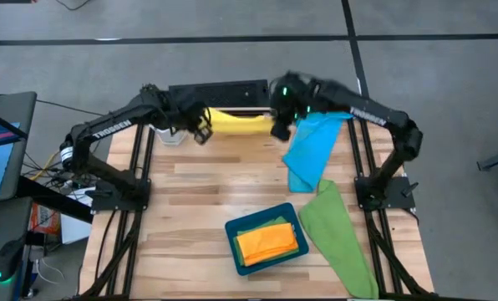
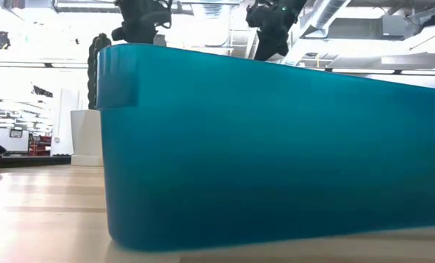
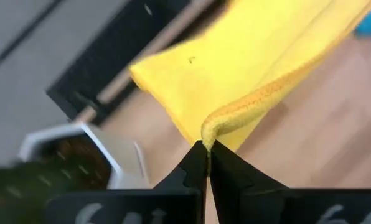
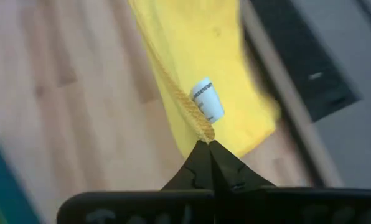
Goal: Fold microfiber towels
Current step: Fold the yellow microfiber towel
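Note:
A yellow towel [image 1: 239, 124] stretches along the table's far edge between my two grippers. My left gripper [image 1: 202, 134] is shut on its left end, my right gripper [image 1: 279, 130] on its right end. A sky-blue towel [image 1: 310, 146] lies crumpled at the far right, and a green towel [image 1: 337, 234] lies at the near right, reaching over the table's edge. The dark teal tray [image 1: 232, 227] near the front holds a folded orange towel [image 1: 270, 242] on top of a green one [image 1: 257, 222]. My left gripper pinches a corner of the yellow towel at its stitched edge [image 3: 213, 127] between its two fingertips. The cloth runs away from the fingers, lifted off the table. My right gripper pinches the other corner at the stitched edge [image 4: 201, 129], next to a white label [image 4: 207, 99], between its two fingertips.
A white cup-like container [image 1: 170, 134] stands at the far left beside my left gripper. A black bar [image 1: 218, 90] runs along the far edge. The teal tray [image 2: 276, 146] fills the low view. Bare wood lies in the table's middle and near left.

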`<state>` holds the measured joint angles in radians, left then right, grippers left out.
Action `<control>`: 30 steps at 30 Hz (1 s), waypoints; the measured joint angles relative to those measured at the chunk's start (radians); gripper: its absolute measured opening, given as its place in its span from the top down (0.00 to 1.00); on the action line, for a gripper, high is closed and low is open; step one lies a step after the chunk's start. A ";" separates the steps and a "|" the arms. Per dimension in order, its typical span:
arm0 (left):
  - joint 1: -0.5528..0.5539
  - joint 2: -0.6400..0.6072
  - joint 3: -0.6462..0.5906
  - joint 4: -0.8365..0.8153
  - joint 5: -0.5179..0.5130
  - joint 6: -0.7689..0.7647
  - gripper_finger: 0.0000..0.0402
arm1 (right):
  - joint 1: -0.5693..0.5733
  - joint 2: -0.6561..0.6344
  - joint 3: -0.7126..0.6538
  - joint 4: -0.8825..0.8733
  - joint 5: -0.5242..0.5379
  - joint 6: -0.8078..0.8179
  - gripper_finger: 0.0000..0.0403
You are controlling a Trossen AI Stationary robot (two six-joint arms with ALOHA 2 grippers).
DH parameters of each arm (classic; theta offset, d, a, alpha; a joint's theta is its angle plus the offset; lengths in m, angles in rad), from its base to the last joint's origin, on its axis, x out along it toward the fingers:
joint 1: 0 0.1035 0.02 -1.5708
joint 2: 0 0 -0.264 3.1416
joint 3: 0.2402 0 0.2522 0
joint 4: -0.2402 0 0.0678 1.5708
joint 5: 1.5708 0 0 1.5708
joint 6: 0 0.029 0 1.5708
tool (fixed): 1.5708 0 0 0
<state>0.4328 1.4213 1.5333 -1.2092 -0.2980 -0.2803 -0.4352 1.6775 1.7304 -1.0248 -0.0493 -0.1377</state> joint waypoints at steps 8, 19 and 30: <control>-0.233 0.004 0.000 -0.117 0.035 -0.229 1.00 | 0.223 -0.152 -0.407 0.263 -0.002 0.267 0.99; -0.458 0.006 -0.275 0.080 -0.014 -0.483 1.00 | 0.352 -0.185 -0.611 0.464 0.004 0.444 0.99; -0.446 0.004 -0.461 0.114 -0.124 -0.602 1.00 | 0.164 -0.184 -0.680 0.629 0.034 0.342 0.99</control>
<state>-0.0132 1.4254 1.0719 -1.0956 -0.4224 -0.8821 -0.2707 1.4933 1.0504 -0.3957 -0.0157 0.2045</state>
